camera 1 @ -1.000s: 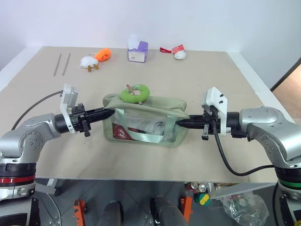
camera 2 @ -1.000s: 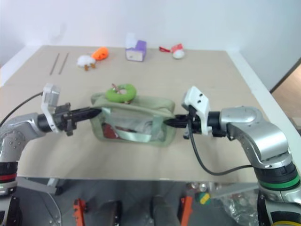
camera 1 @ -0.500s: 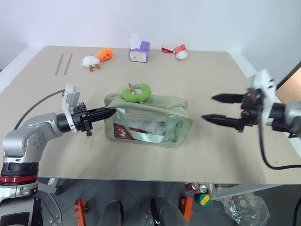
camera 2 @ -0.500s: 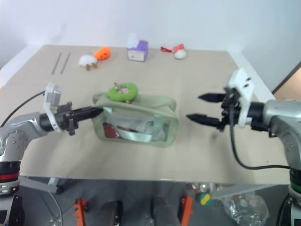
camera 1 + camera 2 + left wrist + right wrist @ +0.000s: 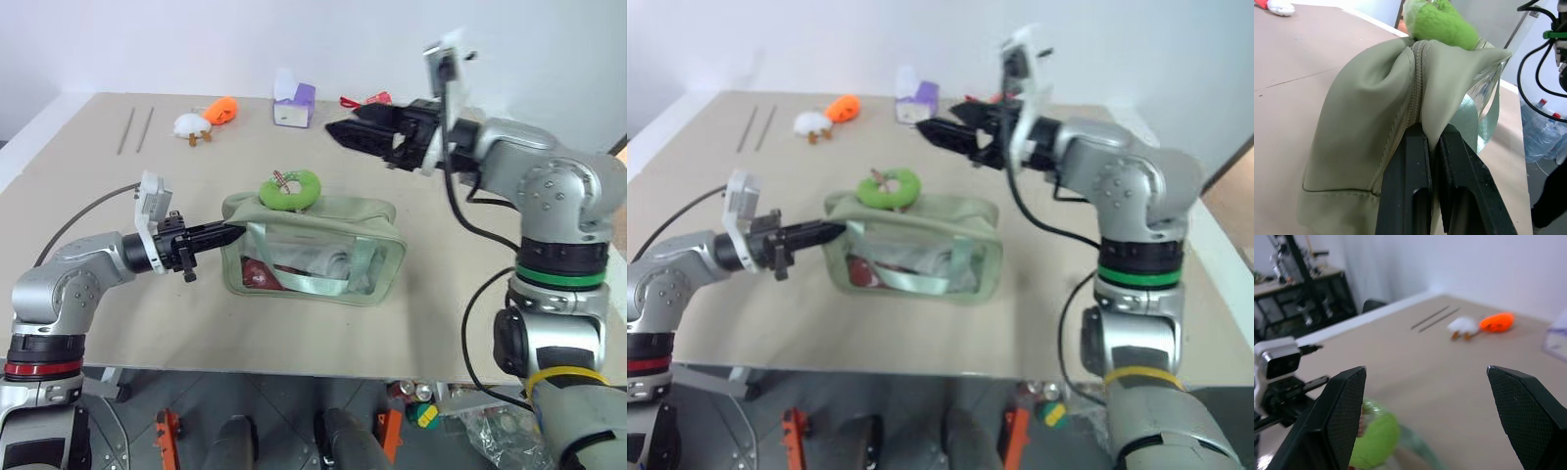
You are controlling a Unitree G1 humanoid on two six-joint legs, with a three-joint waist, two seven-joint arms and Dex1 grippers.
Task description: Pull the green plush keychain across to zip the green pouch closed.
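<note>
The green pouch [image 5: 315, 247] stands in the middle of the table, red and white contents showing through its clear front. The green plush keychain [image 5: 290, 190] rests on the pouch's top, toward its left end. My left gripper [image 5: 230, 232] is shut on the pouch's left end; in the left wrist view its fingers [image 5: 1406, 186] pinch the fabric [image 5: 1366, 122] by the zip, with the keychain [image 5: 1442, 29] beyond. My right gripper [image 5: 343, 122] hangs open, raised above the table behind the pouch, holding nothing. Its wrist view shows the keychain [image 5: 1374, 440] below it.
At the table's far side lie a white plush toy [image 5: 186, 124], an orange plush toy [image 5: 221, 110], a purple-and-white box [image 5: 294, 101], a red-and-white item [image 5: 372, 98] and two thin rods [image 5: 135, 129]. A cable trails from my left arm.
My right gripper let go of the pouch's right end, opened, then rose and swung left to above and behind the pouch. The left gripper kept its grip and place.
</note>
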